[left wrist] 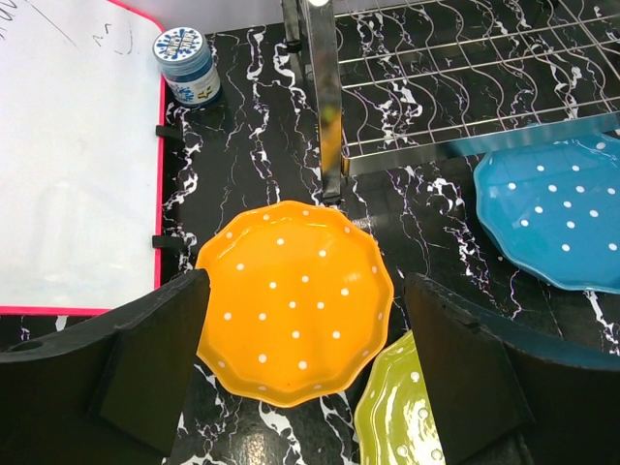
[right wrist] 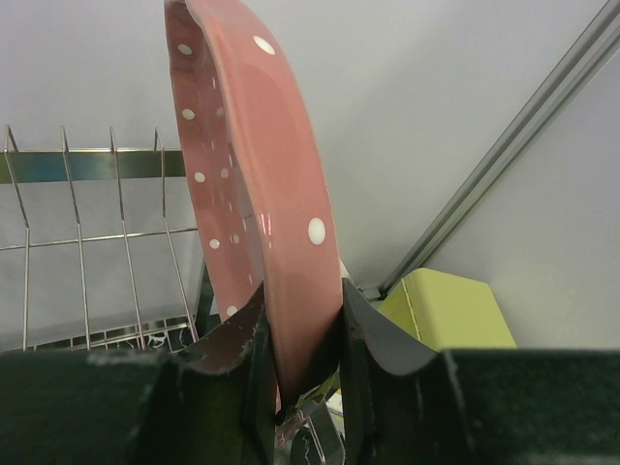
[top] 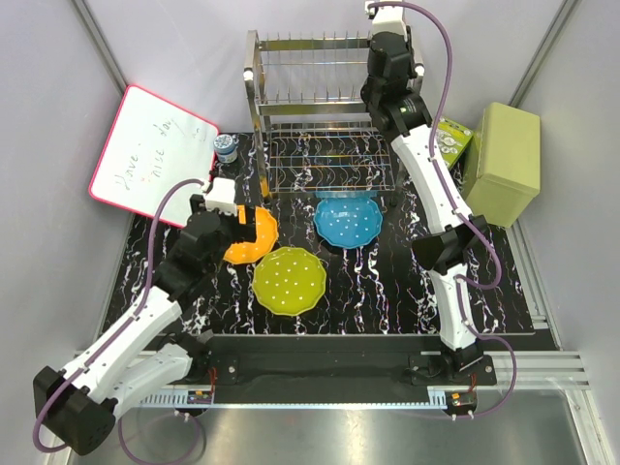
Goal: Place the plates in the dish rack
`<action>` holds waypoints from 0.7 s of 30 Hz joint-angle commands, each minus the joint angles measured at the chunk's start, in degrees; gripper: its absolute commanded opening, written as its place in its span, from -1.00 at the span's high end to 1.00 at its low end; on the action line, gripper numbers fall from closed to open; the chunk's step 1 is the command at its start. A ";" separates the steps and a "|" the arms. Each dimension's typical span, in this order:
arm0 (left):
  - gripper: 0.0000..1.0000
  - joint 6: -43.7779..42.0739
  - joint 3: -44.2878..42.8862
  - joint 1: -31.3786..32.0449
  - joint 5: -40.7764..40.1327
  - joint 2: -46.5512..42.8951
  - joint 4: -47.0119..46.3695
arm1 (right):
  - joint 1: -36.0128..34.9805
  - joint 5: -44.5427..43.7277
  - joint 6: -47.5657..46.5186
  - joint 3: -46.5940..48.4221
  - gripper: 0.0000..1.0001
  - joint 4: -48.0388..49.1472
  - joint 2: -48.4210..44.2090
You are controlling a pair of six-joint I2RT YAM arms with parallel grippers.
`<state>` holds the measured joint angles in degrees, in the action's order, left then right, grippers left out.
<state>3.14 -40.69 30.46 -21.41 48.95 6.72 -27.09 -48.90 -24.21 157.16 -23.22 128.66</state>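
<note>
- Right gripper (right wrist: 302,339): the fingers are clamped on the lower rim of the pink plate (right wrist: 247,184). We see it held on edge, nearly upright, leaning slightly.
- Pink plate, location: raised at the right end of the dish rack (top: 315,107), level with its top tier. The upper wires (right wrist: 97,242) show just beside it. We cannot tell whether it has entered a slot.
- Left gripper (left wrist: 310,354): the fingers (left wrist: 160,358) stand wide apart with nothing between them, poised over the orange plate (left wrist: 295,300).
- Orange plate: flat on the bench (top: 407,291), its far edge close to a rack post.
- Yellow-green plate (top: 289,279): flat on the bench, its rim just beside the orange one.
- Blue plate (top: 347,220): flat on the bench, at the front of the rack's lower tier.
- Also present: whiteboard (top: 145,155), small jar (top: 226,146), pale green box (top: 504,160).
- Hazard, right side: we judge the hold narrow, taken at the rim alone. A knock against a wire could pivot the plate between the fingers, and letting go before it sits between two wires would drop it to the lower tier or the bench.
- Hazard, left side: a flat plate offers little edge to pinch. Closing fingers may slide it against the post or onto the yellow-green plate, or slip off its scalloped rim.
</note>
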 commanded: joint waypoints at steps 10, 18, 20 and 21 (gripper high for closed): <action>-0.76 0.99 1.75 -0.22 1.55 -0.08 -3.82 | 0.11 -1.54 -0.58 -0.63 1.00 7.93 -1.22; -0.76 0.82 1.31 -0.22 1.37 0.62 -3.56 | 0.20 -2.25 -1.54 -1.95 0.20 7.75 -1.30; -0.77 0.91 0.96 -0.22 1.46 1.06 -3.56 | 0.20 -2.07 -1.72 -2.47 0.10 7.84 -2.18; -0.77 0.91 0.70 -0.22 1.46 1.24 -3.56 | 0.11 -1.90 -1.98 -2.65 0.07 7.76 -2.36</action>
<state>3.51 -38.85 30.46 -20.78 49.45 6.35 -27.09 -49.01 -25.08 154.50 -19.70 128.68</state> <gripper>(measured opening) 0.877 0.440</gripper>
